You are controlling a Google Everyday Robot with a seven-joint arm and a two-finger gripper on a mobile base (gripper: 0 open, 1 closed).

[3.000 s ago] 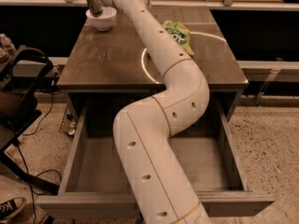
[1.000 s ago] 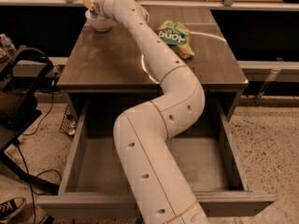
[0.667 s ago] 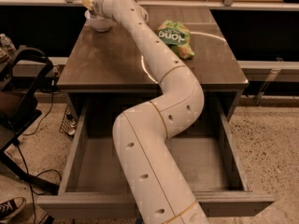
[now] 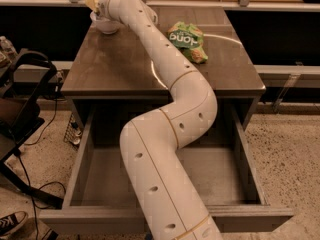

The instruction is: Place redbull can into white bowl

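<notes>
The white bowl (image 4: 106,26) stands at the far left corner of the dark table top (image 4: 120,64). My gripper (image 4: 95,5) is at the end of the long white arm, right above the bowl's far left rim. The redbull can does not show as a separate thing; it is hidden around the gripper or in the bowl, and I cannot tell which.
A green snack bag (image 4: 187,40) with white lettering lies on the far right part of the table. An open drawer (image 4: 90,179) juts out below the table's front edge, with my arm rising across it. A black chair (image 4: 22,109) and cables are at the left.
Since earlier the arm has come down and shifted slightly, uncovering more of the green bag. The gripper now sits over the bowl's far left side. It has opened wider.
</notes>
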